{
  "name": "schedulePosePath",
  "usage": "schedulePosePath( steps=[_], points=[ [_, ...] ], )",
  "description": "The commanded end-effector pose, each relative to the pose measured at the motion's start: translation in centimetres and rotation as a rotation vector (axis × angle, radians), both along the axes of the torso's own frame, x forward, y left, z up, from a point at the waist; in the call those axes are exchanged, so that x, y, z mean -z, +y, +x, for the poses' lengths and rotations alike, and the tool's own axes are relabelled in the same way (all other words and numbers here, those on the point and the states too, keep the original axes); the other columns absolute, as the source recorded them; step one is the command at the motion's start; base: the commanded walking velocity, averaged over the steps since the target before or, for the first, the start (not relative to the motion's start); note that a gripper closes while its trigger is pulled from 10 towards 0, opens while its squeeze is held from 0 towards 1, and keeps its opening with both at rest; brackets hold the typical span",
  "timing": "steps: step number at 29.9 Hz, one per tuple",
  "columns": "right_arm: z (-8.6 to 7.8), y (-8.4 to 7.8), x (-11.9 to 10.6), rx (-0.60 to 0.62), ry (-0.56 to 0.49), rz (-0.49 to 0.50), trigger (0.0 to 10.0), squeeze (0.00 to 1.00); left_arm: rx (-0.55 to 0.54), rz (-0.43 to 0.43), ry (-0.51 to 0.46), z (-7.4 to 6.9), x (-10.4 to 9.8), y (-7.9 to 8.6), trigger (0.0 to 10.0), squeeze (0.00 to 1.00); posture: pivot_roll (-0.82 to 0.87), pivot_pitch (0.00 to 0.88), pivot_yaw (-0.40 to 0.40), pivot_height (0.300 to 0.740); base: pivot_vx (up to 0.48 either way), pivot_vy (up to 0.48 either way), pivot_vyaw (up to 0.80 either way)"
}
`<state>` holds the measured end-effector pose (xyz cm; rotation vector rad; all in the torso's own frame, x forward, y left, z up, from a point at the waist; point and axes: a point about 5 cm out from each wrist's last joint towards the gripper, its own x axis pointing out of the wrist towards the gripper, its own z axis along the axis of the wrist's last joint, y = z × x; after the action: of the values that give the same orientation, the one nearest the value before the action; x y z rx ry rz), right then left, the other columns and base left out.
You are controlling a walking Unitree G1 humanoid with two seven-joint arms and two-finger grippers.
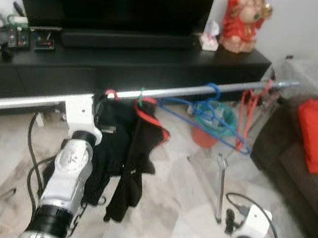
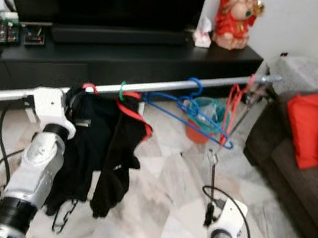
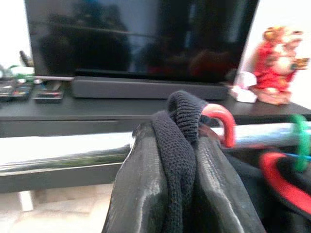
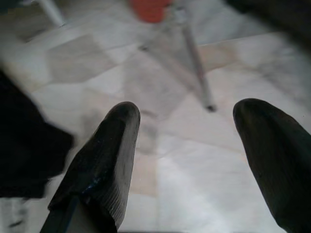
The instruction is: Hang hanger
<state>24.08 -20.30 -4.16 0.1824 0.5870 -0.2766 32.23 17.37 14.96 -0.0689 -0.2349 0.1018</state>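
While pinching black cloth (image 3: 177,160) on the hanger (image 3: 221,121) at frame centre, left fingers (image 3: 146,194) closed; right fingers (image 4: 107,165) spread, empty.

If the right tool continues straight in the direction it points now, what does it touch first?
Probably the pale tiled floor. The right tool is open, pointing down at bare tiles between its fingers. The rack's metal leg stands further ahead, though depth is unclear.

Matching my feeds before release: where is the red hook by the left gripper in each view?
Left eye: hook on the rail, left of centre.
Right eye: hook on the rail, further left.
Left wrist: hook right of centre, just past the left gripper shut on cloth.
Right wrist: faces the floor.
Shared landmark: the rail.
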Motion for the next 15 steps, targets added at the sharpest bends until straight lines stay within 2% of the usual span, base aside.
schedulePosePath(
  steps=[1,6,15],
  points=[
    [-0.7,-1.4,0.2,0.033,0.015,-0.008,10.0,0.00,-0.022,-0.011,-0.049,0.0,-1.3,-0.1,10.0,0.00,-0.04,0.059,-0.053,0.740,0.000,0.000,0.00],
    [-0.9,-1.5,0.3,0.028,0.016,0.001,10.0,0.00,-0.053,-0.029,-0.032,-0.4,-0.9,0.2,10.0,0.00,-0.05,0.055,-0.053,0.740,0.000,0.000,0.00],
    [-0.9,-1.7,0.2,0.022,0.006,0.004,10.0,0.00,-0.167,-0.048,-0.075,-0.9,-1.7,1.1,10.0,0.00,-0.06,0.052,-0.056,0.740,0.000,0.000,0.00]
  ],
)
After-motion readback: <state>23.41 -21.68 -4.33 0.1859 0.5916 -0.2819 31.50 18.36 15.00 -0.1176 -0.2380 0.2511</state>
